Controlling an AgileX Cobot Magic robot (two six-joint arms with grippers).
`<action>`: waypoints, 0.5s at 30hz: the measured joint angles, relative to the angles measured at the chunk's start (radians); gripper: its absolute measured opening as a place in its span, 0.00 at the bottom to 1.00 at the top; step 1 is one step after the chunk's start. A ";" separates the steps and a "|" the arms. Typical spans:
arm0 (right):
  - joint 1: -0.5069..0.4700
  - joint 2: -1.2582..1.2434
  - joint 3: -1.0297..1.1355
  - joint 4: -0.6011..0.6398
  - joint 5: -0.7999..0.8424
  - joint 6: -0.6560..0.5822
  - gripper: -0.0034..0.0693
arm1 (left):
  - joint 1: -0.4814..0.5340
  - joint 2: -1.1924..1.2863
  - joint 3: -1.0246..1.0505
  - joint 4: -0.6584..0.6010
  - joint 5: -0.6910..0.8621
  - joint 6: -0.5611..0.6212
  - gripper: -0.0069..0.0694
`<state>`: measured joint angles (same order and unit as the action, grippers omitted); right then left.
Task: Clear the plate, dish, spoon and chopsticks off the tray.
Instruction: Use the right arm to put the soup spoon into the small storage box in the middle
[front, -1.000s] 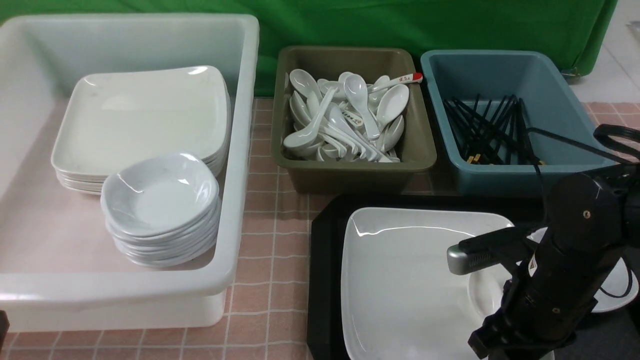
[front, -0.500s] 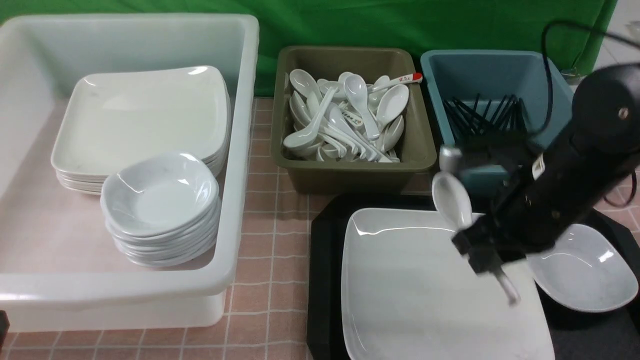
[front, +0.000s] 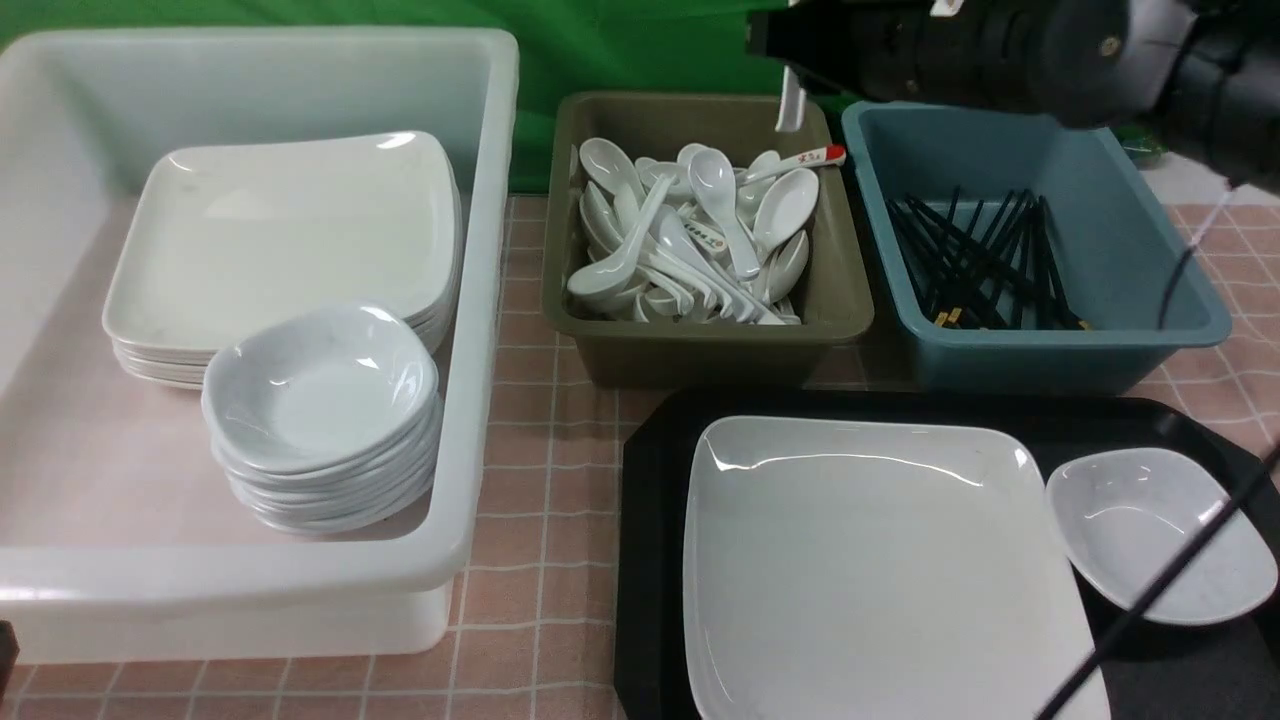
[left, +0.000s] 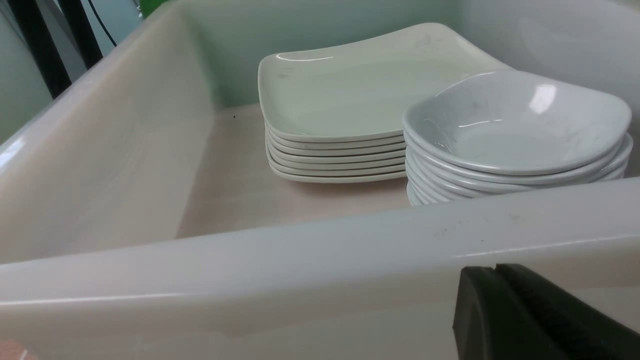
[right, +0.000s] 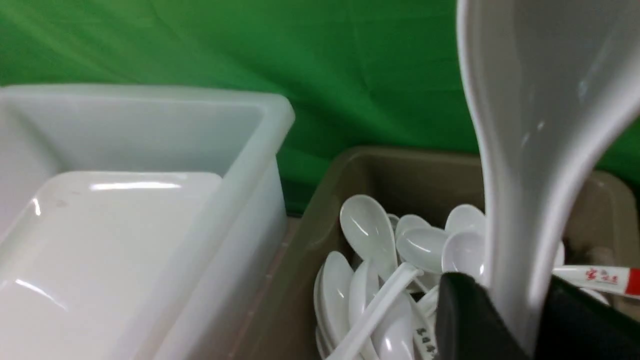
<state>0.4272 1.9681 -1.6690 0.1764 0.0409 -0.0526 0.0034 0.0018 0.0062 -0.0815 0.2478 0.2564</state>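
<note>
Lifted clear of the tray since a second ago, the spoon now hangs over the olive bin, and the right arm, then low over the plate, has swung up and back. Pink checked cloth covers the tabletop, with a green backdrop behind. At the left, a translucent white tub holds stacked square plates and stacked wavy-rimmed dishes; next, the olive bin is heaped with glossy white spoons, one red-tipped; the blue bin holds thin black chopsticks. Nearer, the black cut-cornered tray carries the large glossy plate and, just to its right, the small dish. The left gripper sits closed on nothing just outside the tub's near wall. The right arm reaches in level from the right across the top of the front view, and the right gripper pinches the spoon by its handle
</note>
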 joint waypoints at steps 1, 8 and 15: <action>0.000 0.046 -0.023 0.000 0.002 0.000 0.42 | 0.000 0.000 0.000 0.000 0.000 0.000 0.12; 0.001 0.134 -0.117 0.001 0.225 0.008 0.73 | 0.000 0.000 0.000 0.000 0.000 0.000 0.12; -0.026 -0.019 -0.246 -0.070 0.751 -0.097 0.55 | 0.000 0.000 0.000 0.000 0.000 0.000 0.12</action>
<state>0.4014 1.9489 -1.9148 0.1064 0.7919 -0.1493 0.0034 0.0018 0.0062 -0.0815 0.2478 0.2564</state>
